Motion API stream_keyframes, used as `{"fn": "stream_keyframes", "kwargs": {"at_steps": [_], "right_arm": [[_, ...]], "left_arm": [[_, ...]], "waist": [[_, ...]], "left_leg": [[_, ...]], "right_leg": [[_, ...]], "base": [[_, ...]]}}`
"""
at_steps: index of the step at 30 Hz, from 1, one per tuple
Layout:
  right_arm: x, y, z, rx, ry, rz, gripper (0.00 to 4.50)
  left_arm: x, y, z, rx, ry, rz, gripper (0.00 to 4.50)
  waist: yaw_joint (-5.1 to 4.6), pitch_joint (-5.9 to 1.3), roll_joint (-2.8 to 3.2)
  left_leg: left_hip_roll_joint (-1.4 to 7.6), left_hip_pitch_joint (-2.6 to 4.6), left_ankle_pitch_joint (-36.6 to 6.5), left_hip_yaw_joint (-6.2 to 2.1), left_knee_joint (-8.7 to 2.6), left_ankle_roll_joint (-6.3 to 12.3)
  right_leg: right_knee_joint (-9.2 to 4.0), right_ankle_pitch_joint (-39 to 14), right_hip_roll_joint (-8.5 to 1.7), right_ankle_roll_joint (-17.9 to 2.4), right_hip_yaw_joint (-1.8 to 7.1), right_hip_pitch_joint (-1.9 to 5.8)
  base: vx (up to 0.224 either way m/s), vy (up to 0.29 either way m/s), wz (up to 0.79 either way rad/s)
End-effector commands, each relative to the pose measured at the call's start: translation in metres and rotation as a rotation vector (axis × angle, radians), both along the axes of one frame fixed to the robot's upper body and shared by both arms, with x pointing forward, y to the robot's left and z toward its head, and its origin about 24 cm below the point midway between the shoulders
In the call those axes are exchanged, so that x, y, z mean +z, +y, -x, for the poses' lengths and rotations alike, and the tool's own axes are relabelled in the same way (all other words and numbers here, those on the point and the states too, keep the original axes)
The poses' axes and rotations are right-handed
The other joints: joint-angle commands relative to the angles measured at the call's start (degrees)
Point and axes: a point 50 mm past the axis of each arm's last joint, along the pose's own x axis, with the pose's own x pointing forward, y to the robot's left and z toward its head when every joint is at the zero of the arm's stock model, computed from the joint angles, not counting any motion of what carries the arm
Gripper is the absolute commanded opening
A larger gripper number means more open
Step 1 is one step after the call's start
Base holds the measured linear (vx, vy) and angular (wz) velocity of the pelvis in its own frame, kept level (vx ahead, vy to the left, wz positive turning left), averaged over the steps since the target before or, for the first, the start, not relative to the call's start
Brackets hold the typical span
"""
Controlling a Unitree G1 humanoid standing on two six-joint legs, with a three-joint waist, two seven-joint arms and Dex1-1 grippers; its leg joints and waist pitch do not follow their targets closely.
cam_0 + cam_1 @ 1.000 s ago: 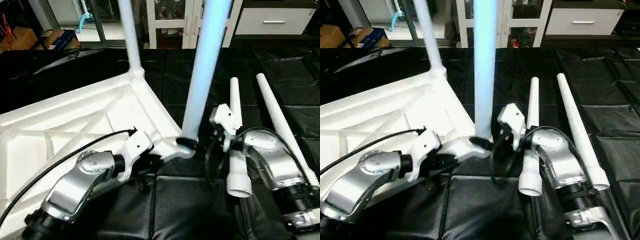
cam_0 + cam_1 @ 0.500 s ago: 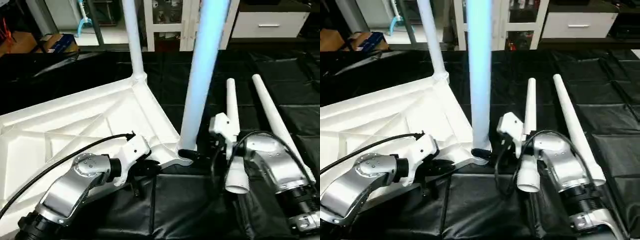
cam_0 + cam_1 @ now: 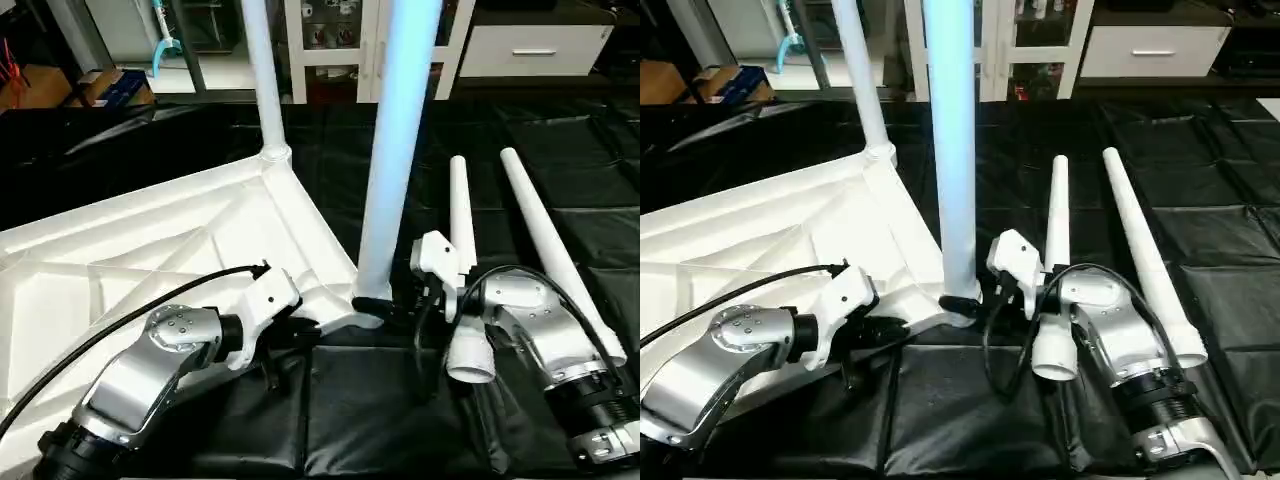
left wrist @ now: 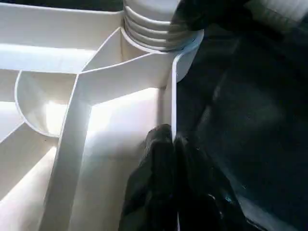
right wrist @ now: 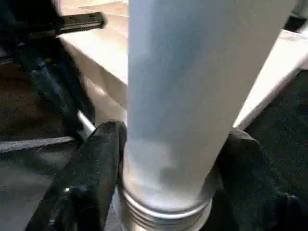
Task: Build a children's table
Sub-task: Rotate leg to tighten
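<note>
The right tool (image 5: pixel 163 159) has narrowed around the near leg (image 3: pixel 392 170), a finger (image 5: pixel 91 178) on each side at its base. The left tool (image 4: pixel 171 168) is clenched on the tabletop (image 3: pixel 150 250) rim beside that socket. Two loose legs (image 3: pixel 545 240) lie right of it.

Both upright legs (image 3: pixel 395 150) run off the head views' top edge, tips unseen (near one's base is blurred in the right wrist view, btw).
</note>
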Motion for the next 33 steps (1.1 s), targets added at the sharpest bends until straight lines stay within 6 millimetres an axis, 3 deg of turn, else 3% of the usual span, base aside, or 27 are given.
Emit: {"fn": "stream_keyframes", "kwargs": {"at_steps": [1, 5, 6, 9, 11, 12, 15, 17, 19, 21, 22, 23, 25, 29, 31, 32, 33], "right_arm": [[-0.014, -0.018, -0.007, -0.167, 0.033, 0.084, 2.79], [-0.033, -0.004, -0.016, -0.399, 0.080, 0.073, 2.60], [-0.038, 0.000, -0.017, -0.448, 0.085, 0.086, 2.58], [-0.053, 0.014, -0.021, -0.631, 0.077, 0.121, 2.52], [-0.055, 0.020, -0.022, -0.683, 0.081, 0.111, 2.51], [-0.058, 0.032, -0.023, -0.738, 0.091, 0.082, 2.51], [-0.054, 0.054, -0.023, -0.722, 0.104, 0.006, 2.50], [-0.047, 0.062, -0.024, -0.686, 0.069, -0.037, 2.49], [-0.043, 0.066, -0.024, -0.644, 0.057, -0.074, 2.49], [-0.035, 0.066, -0.023, -0.597, 0.059, -0.155, 2.49], [-0.032, 0.066, -0.023, -0.582, 0.060, -0.182, 2.49], [-0.028, 0.064, -0.023, -0.571, 0.052, -0.213, 3.04], [-0.017, 0.057, -0.025, -0.548, 0.013, -0.246, 3.17], [0.000, 0.040, -0.029, -0.487, -0.040, -0.256, 3.54], [0.003, 0.032, -0.028, -0.419, -0.046, -0.221, 3.77], [0.007, 0.020, -0.024, -0.318, -0.037, -0.169, 3.77], [0.008, 0.014, -0.021, -0.258, -0.032, -0.135, 3.88]], "left_arm": [[-0.018, -0.005, 0.012, -0.038, 0.108, -0.020, 0.00], [-0.023, -0.013, -0.005, 0.108, 0.080, -0.034, 0.00], [-0.024, -0.016, -0.009, 0.140, 0.080, -0.029, 0.00], [-0.026, -0.026, -0.023, 0.272, 0.061, -0.004, 0.00], [-0.025, -0.029, -0.030, 0.327, 0.044, 0.012, 0.00], [-0.023, -0.036, -0.039, 0.407, 0.012, 0.037, 0.00], [-0.020, -0.046, -0.047, 0.431, -0.019, 0.057, 0.00], [-0.020, -0.049, -0.046, 0.407, -0.019, 0.044, 0.00], [-0.021, -0.049, -0.046, 0.400, -0.014, 0.038, 0.00], [-0.023, -0.048, -0.043, 0.382, -0.011, 0.023, 0.00], [-0.024, -0.047, -0.042, 0.375, -0.011, 0.018, 0.00], [-0.024, -0.047, -0.041, 0.361, -0.013, 0.011, 0.00], [-0.025, -0.046, -0.035, 0.286, -0.014, -0.002, 0.00], [-0.029, -0.041, -0.016, 0.079, 0.011, -0.040, 0.00], [-0.030, -0.037, -0.007, -0.005, 0.028, -0.056, 0.00], [-0.030, -0.031, 0.002, -0.081, 0.051, -0.064, 0.00], [-0.029, -0.028, 0.005, -0.104, 0.065, -0.064, 0.00]], "waist": [[0.02, -2.40, -0.42], [-0.62, -2.18, -0.36], [-0.77, -2.16, -0.38], [-1.28, -1.84, -0.41], [-1.38, -1.67, -0.41], [-1.28, -1.68, -0.69], [-1.37, -1.34, -0.61], [-1.38, -1.45, -0.46], [-1.34, -1.69, -0.45], [-1.27, -1.68, -0.43], [-1.07, -1.90, -0.45], [-0.97, -2.09, -0.40], [-0.69, -2.50, -0.38], [-0.63, -2.61, -0.41], [-0.28, -2.85, -0.10], [0.09, -2.96, -0.15], [0.50, -3.22, 0.00]], "left_leg": [[4.46, 0.66, -12.6, -2.40, -4.97, 3.33], [4.26, 0.89, -15.1, -2.37, -5.10, 1.49], [4.20, 0.71, -15.9, -2.54, -5.22, 0.64], [4.03, 0.86, -19.7, -2.70, -5.41, -0.94], [3.95, 1.25, -22.2, -2.78, -5.46, -1.52], [3.86, 1.50, -24.4, -2.93, -5.48, -1.86], [3.54, 2.35, -29.4, -3.11, -5.54, -2.47], [3.73, 2.03, -30.4, -3.55, -5.95, -2.59], [3.94, 1.61, -29.0, -3.44, -6.43, -2.65], [3.95, 1.45, -28.1, -3.30, -6.46, -2.26], [4.05, 1.38, -26.2, -3.05, -6.37, -1.50], [4.13, 1.27, -24.6, -2.98, -6.32, -1.25], [4.31, 0.50, -17.3, -2.60, -5.98, 1.03], [4.38, 0.31, -14.8, -2.48, -5.74, 3.15], [4.45, 0.87, -8.9, -1.97, -5.06, 5.66], [4.53, 1.10, -7.7, -1.99, -4.96, 5.99], [4.43, 0.91, -4.6, -1.86, -4.58, 7.25]], "right_leg": [[-3.78, -15.2, -4.45, -13.7, 1.98, 1.90], [-4.21, -19.1, -4.37, -12.8, 2.06, 1.38], [-4.28, -20.9, -4.46, -12.0, 2.01, 1.48], [-4.82, -25.5, -4.35, -10.1, 2.02, 0.79], [-5.20, -28.6, -4.32, -9.1, 1.99, 0.38], [-5.67, -31.7, -4.40, -7.1, 2.10, 0.00], [-6.47, -36.9, -4.08, -4.7, 1.75, -0.98], [-6.39, -36.1, -4.23, -3.5, 1.67, -0.57], [-6.05, -29.4, -4.18, -4.6, 1.76, -0.18], [-5.95, -27.4, -4.22, -5.4, 1.94, -0.08], [-5.72, -24.4, -4.32, -6.6, 2.13, 0.11], [-5.53, -22.3, -4.37, -7.2, 2.19, 0.30], [-4.66, -12.6, -4.57, -10.3, 2.19, 1.15], [-4.48, -12.7, -4.71, -11.6, 2.03, 1.40], [-3.91, -6.7, -4.56, -13.7, 1.99, 1.22], [-3.76, -5.2, -4.41, -14.2, 1.85, 1.40], [-2.93, -0.9, -4.18, -15.0, 1.73, 1.67]], "base": [[0.000, 0.000, 0.00], [0.000, 0.000, 0.00], [0.000, 0.000, 0.00], [0.000, 0.000, 0.00], [0.000, 0.000, 0.00], [-0.055, 0.009, -0.02], [0.000, 0.000, 0.00], [0.000, 0.000, 0.00], [0.000, 0.000, 0.00], [0.000, 0.000, 0.00], [0.000, 0.000, 0.00], [0.000, 0.000, 0.00], [0.000, 0.000, 0.00], [0.000, 0.000, 0.00], [0.061, -0.029, 0.04], [0.069, -0.025, 0.08], [0.065, -0.012, 0.02]]}}
